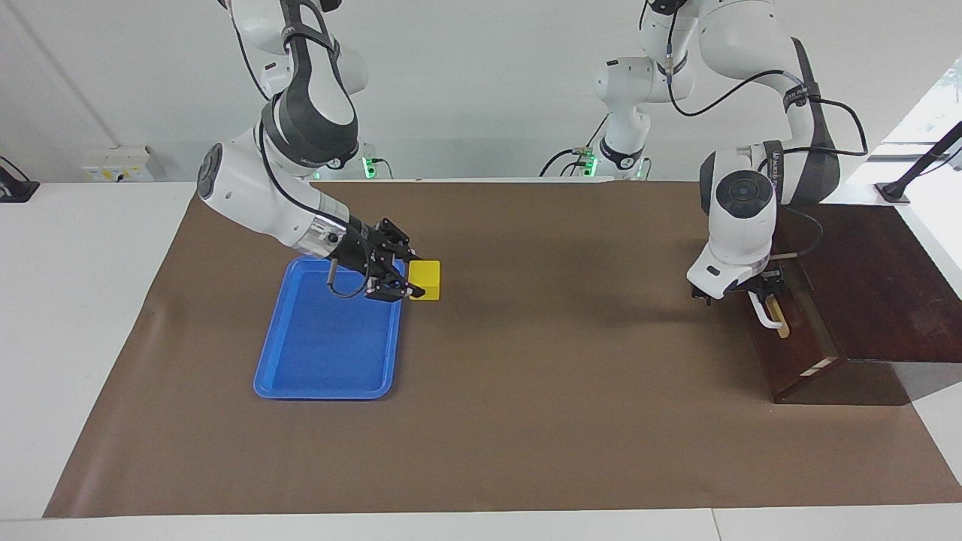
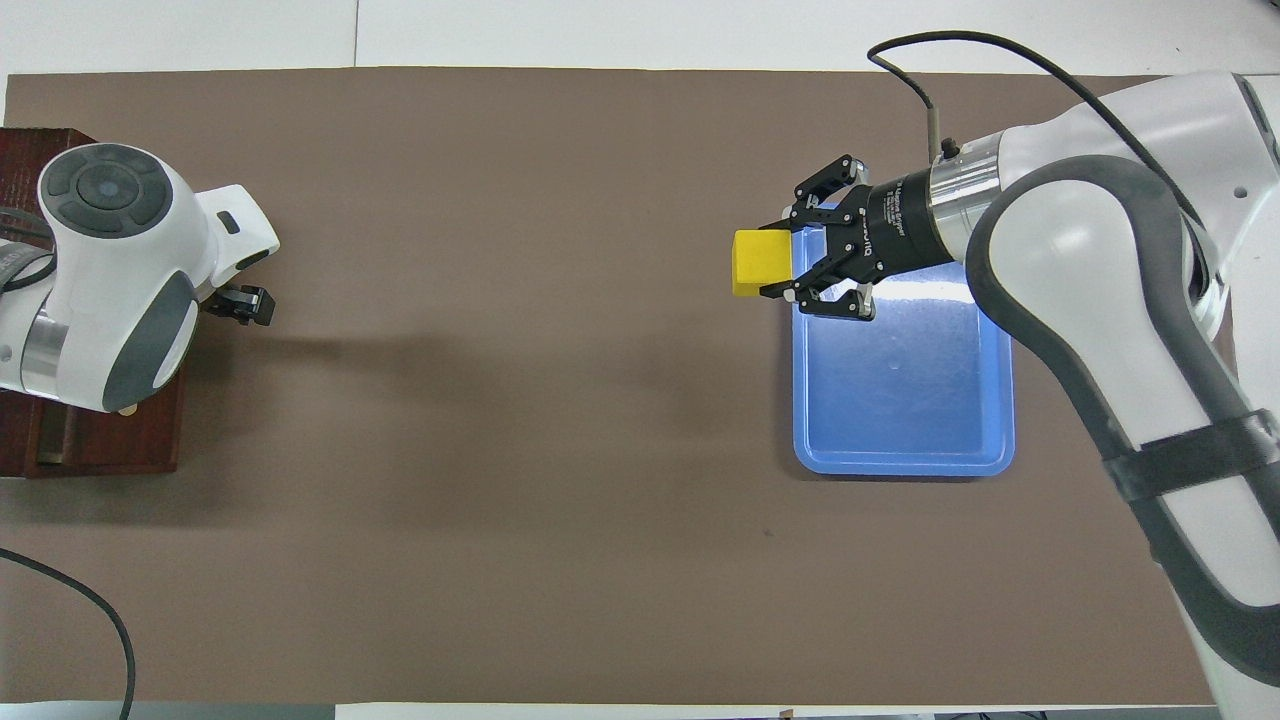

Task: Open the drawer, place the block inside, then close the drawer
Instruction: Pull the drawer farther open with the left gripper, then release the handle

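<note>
The block [image 1: 427, 279] [image 2: 762, 262], a small yellow cube, hangs in the air with my right gripper [image 1: 415, 278] [image 2: 772, 260] shut on it. It is over the mat beside the blue tray's long edge. The drawer [image 1: 793, 342], dark brown with a white bar handle [image 1: 760, 312], stands slightly out of its dark wooden box [image 1: 872, 278]. A pale strip of its inside shows at one corner. My left gripper [image 1: 768, 287] is at the handle, open, mostly hidden under its own wrist. One black finger [image 2: 248, 305] sticks out past the drawer front.
A blue tray [image 1: 331, 392] [image 2: 900, 465] lies on the brown mat toward the right arm's end, with nothing in it. The wooden box sits at the left arm's end of the table. Bare mat spans the middle between tray and drawer.
</note>
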Motion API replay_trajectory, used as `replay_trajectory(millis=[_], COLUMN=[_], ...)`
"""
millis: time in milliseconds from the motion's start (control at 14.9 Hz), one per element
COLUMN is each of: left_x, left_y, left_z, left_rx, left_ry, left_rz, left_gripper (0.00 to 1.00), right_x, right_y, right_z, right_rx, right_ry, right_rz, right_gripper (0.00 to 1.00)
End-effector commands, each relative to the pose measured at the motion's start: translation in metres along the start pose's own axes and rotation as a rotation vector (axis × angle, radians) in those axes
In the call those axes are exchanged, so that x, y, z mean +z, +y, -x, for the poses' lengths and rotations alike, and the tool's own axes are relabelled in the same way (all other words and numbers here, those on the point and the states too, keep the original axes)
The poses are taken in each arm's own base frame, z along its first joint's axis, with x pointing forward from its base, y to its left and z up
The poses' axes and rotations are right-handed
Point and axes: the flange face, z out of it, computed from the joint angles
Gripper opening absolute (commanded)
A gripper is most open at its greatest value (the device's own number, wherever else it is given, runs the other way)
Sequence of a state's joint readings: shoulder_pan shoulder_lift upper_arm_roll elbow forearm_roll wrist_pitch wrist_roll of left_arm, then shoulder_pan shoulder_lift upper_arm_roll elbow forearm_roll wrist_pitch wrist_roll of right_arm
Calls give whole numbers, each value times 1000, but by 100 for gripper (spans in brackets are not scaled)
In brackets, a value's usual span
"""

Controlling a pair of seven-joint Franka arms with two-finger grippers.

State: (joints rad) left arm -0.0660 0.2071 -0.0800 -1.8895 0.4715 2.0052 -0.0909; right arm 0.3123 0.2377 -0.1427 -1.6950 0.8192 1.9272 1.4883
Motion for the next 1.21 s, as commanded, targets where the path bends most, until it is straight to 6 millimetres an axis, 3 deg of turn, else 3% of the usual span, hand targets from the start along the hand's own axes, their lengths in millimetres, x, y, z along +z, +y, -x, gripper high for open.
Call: replay_trajectory(millis=[0, 604, 1140], left_x=[-8, -29, -41], left_y=[22, 76, 104], left_z=[6, 6, 8], left_rx=[-18, -47, -61], left_ry=[21, 9, 12], left_rz=[17, 72, 94], left_gripper=[100, 100, 100], right_x=[-4, -6, -7], right_y=[-1, -1, -3], right_z=[3, 5, 6], right_rx=[-24, -25, -25], right_ry=[7, 3, 4], right_rz=[4, 1, -2], right_gripper=[0, 0, 0])
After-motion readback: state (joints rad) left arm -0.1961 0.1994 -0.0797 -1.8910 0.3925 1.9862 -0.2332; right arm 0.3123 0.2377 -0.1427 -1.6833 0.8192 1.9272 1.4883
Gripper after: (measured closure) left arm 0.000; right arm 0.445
